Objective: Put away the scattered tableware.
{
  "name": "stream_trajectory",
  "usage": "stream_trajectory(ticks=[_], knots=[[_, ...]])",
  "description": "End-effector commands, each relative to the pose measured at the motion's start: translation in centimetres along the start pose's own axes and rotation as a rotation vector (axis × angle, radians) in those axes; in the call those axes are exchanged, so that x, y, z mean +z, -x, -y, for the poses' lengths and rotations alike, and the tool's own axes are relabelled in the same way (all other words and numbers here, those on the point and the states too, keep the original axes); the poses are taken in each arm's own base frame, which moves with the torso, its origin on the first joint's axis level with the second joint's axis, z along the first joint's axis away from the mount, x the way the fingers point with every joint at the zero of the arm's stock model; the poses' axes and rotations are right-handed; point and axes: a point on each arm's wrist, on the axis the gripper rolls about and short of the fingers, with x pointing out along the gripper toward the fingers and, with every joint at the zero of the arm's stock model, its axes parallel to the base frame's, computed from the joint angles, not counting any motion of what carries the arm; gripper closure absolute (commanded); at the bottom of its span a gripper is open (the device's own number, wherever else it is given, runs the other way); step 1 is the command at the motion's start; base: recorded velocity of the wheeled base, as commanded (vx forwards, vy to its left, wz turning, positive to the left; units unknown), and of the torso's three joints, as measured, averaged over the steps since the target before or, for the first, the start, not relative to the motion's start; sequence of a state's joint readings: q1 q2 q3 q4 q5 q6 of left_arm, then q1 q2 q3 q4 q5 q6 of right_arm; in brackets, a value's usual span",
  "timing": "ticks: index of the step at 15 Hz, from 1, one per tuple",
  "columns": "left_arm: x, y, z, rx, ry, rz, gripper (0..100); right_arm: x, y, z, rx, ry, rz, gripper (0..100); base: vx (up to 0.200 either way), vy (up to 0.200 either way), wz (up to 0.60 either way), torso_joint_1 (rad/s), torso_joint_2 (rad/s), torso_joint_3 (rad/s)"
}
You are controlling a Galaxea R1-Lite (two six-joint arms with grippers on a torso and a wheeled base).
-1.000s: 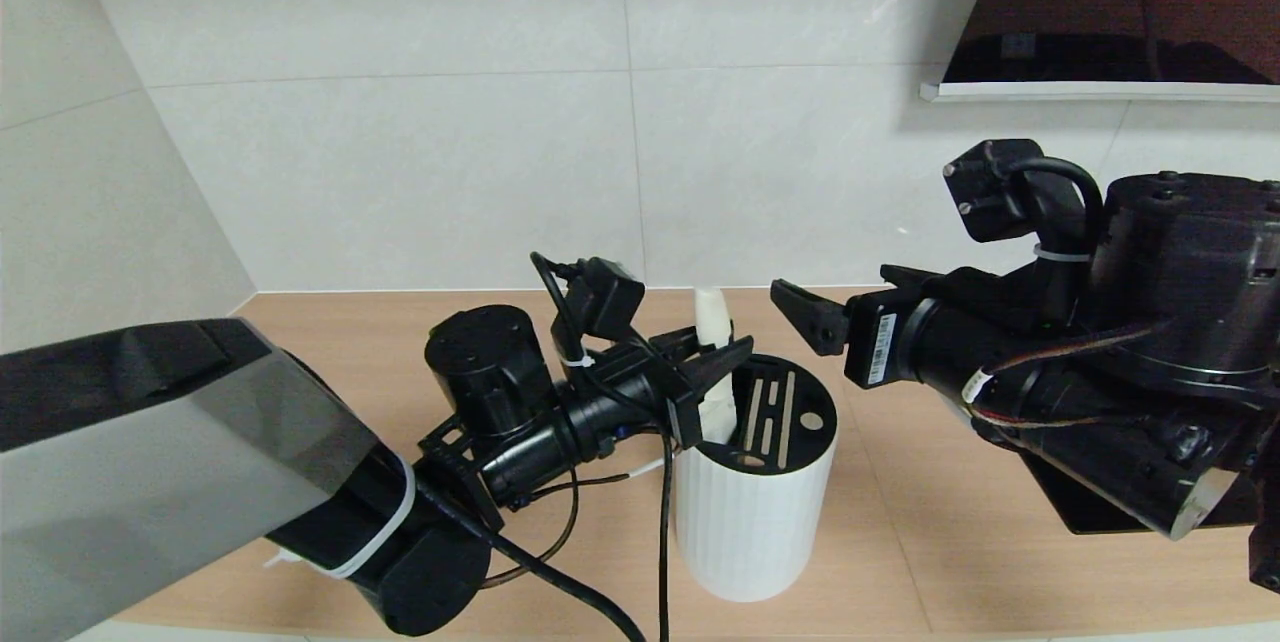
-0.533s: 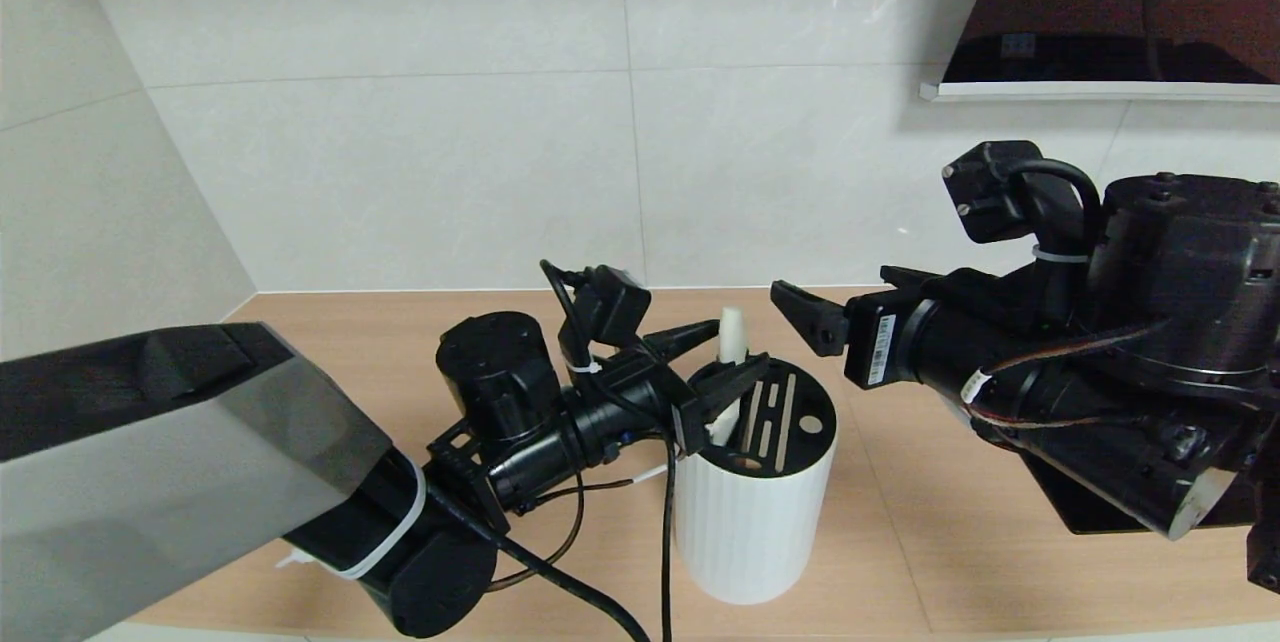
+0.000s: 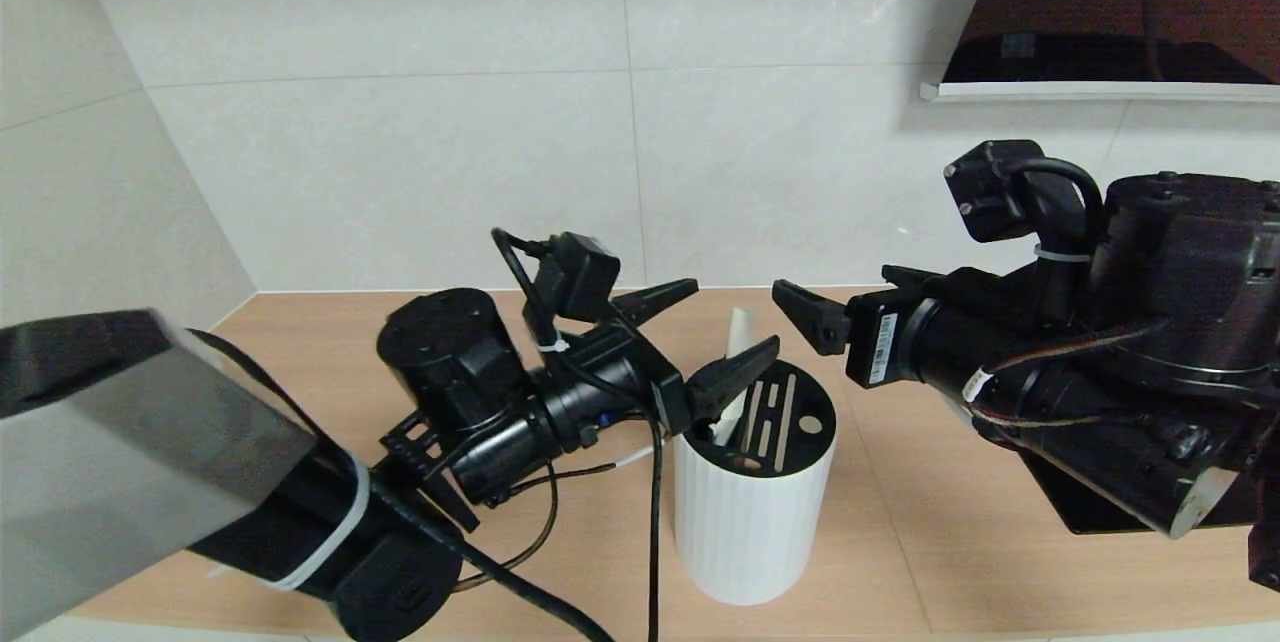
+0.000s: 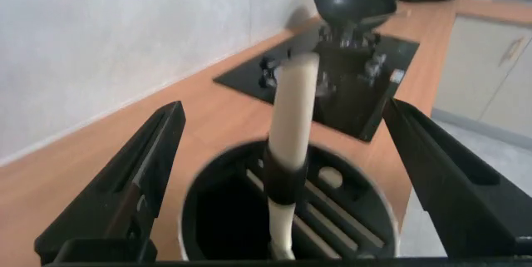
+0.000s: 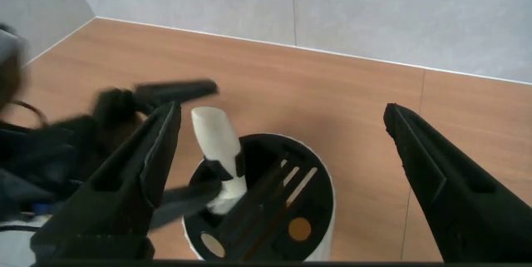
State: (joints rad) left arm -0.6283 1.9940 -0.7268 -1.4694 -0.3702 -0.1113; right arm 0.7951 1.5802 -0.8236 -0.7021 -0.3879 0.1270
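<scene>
A white ribbed utensil holder [image 3: 755, 512] with a black slotted top stands on the wooden counter. A cream-handled utensil [image 3: 741, 334] stands upright in one of its openings. My left gripper [image 3: 705, 337] hovers just above the holder's left rim, open, one finger on either side of the handle [image 4: 291, 126] without touching it. My right gripper [image 3: 832, 280] hangs open to the right of the holder and higher, with nothing in it. From the right wrist view the holder [image 5: 320, 209] and handle [image 5: 216, 146] lie below, between my spread right gripper [image 5: 281, 117].
A black cooktop [image 3: 1080, 512] lies on the counter to the right, with a dark pan [image 4: 353, 5] on it. A range hood [image 3: 1100, 22] hangs on the tiled wall at upper right. Bare counter [image 3: 420, 307] stretches left of and behind the holder.
My left gripper opened and let go of the cream-handled utensil, which sank deeper into the holder. The left arm then drew back up and to the left. The right arm stayed still.
</scene>
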Motion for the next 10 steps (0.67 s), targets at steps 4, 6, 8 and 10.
stream_trajectory(ticks=[4,6,8,10], knots=[[11.3,13.0,4.1,0.094,0.025,0.271,0,2.2,5.2,4.1,-0.101,-0.024,0.101,0,0.000,0.000,0.00,0.000,0.00,0.000],[11.4,17.4,4.4,0.200,-0.003,0.275,0,1.8,10.2,6.6,-0.158,0.064,0.134,0,0.000,0.000,0.00,0.000,0.00,0.000],[11.4,21.1,5.7,0.274,-0.032,0.287,0,0.5,15.4,9.3,-0.267,0.106,0.177,0,0.000,0.000,0.00,0.000,0.00,0.000],[10.9,24.6,8.2,0.288,-0.034,0.286,0,-2.0,19.9,11.0,-0.381,0.108,0.190,0,0.000,0.000,0.00,0.000,0.00,0.000]])
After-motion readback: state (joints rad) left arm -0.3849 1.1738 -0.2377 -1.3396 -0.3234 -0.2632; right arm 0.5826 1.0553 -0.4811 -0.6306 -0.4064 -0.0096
